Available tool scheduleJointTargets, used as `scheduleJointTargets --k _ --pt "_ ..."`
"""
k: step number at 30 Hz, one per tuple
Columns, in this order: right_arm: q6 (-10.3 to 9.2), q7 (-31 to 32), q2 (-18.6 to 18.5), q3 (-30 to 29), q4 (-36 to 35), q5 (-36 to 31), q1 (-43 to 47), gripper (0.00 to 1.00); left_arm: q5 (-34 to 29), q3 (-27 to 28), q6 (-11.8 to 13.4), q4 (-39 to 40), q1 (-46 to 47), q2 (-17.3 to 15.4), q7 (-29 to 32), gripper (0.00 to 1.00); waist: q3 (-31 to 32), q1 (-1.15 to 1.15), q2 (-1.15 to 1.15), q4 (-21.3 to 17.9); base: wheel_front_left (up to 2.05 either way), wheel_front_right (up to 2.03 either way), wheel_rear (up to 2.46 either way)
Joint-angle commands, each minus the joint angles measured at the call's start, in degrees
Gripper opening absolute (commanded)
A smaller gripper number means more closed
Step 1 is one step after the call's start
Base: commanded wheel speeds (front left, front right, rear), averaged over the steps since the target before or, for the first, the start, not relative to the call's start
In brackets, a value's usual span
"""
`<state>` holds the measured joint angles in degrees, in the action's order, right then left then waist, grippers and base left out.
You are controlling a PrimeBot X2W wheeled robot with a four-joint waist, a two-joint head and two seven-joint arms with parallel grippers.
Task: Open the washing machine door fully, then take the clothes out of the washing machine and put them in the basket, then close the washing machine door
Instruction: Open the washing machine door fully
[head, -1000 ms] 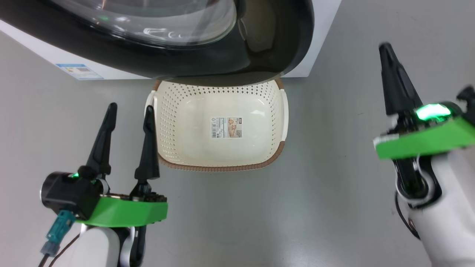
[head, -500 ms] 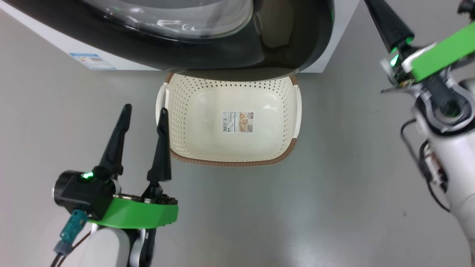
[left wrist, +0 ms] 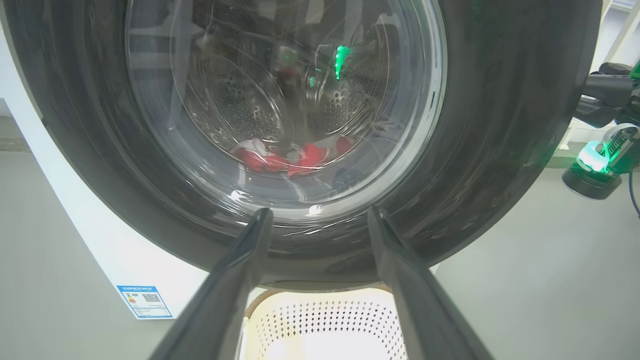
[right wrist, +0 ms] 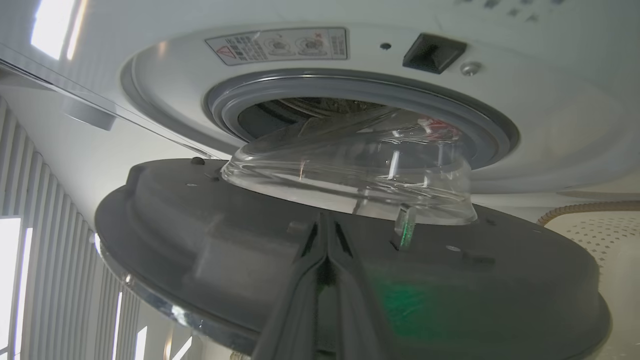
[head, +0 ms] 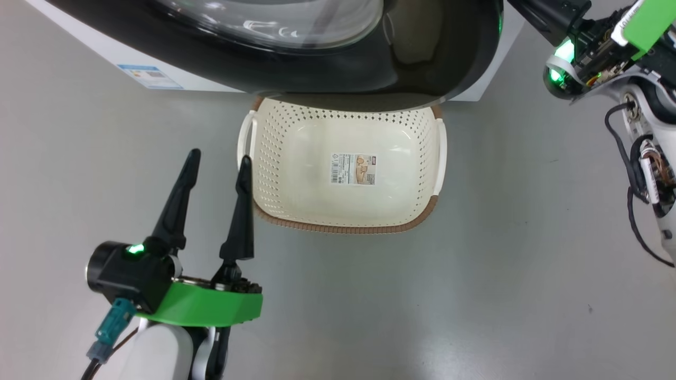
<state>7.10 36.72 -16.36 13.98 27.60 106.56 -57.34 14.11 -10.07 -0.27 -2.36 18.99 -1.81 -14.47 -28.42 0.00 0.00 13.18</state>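
The washing machine door [head: 296, 68], black-rimmed with a bulging glass window, stands partly open over the basket [head: 438, 153]. In the left wrist view, red clothes [left wrist: 295, 157] lie in the drum behind the door's glass [left wrist: 400, 165]. My left gripper [head: 219, 157] is open and empty, just left of the basket; its fingers [left wrist: 250, 255] point at the door's lower rim. My right gripper [right wrist: 326, 220] is shut and empty, its tips close against the inner side of the door [right wrist: 225, 240], below the glass bowl; whether they touch it I cannot tell. The washing machine [right wrist: 550, 125] shows its grey ring behind.
The basket's [left wrist: 325, 320] far end sits under the door's lower rim. Grey floor [head: 422, 306] spreads before the machine. A label sticker [head: 150, 76] is on the machine's lower left front. My right arm's wrist and cables [head: 639, 132] hang at the right edge.
My right gripper has risen from beside the basket to the door's right edge and behind it. The camera has shifted a little. The left gripper has stayed open beside the basket.
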Motion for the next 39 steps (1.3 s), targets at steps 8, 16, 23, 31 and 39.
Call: scheduleJointTargets --k 8,16,23,31,39 --pt "0.39 5.26 0.82 1.85 0.23 -3.51 -1.33 0.0 -0.19 3.08 0.49 0.84 0.3 -1.07 -0.52 1.0 1.03 0.0 0.0 0.85 0.0 0.0 0.0" --pt "0.39 6.92 3.31 -0.05 -1.68 -4.71 4.13 0.0 0.03 4.52 0.64 0.56 -1.01 -1.07 -0.52 1.0 4.26 0.0 0.0 1.09 0.0 0.0 0.0" --pt "0.39 8.03 5.17 -1.1 -2.95 -6.01 8.53 0.0 0.0 5.0 0.42 0.06 -2.21 -1.07 -0.52 1.0 7.33 0.0 0.0 1.66 0.0 0.0 0.0" --pt "0.39 8.04 7.6 -1.42 -5.49 -8.88 13.94 0.0 0.14 5.68 0.36 -0.44 -3.85 -1.07 -0.52 1.0 11.14 0.0 0.0 2.61 0.0 0.0 0.0" --pt "0.39 8.34 10.0 -1.23 -7.49 -10.55 19.87 0.0 -0.25 6.45 0.12 -1.0 -5.87 -1.07 -0.52 1.0 15.95 0.0 0.0 4.14 0.0 0.0 0.0"
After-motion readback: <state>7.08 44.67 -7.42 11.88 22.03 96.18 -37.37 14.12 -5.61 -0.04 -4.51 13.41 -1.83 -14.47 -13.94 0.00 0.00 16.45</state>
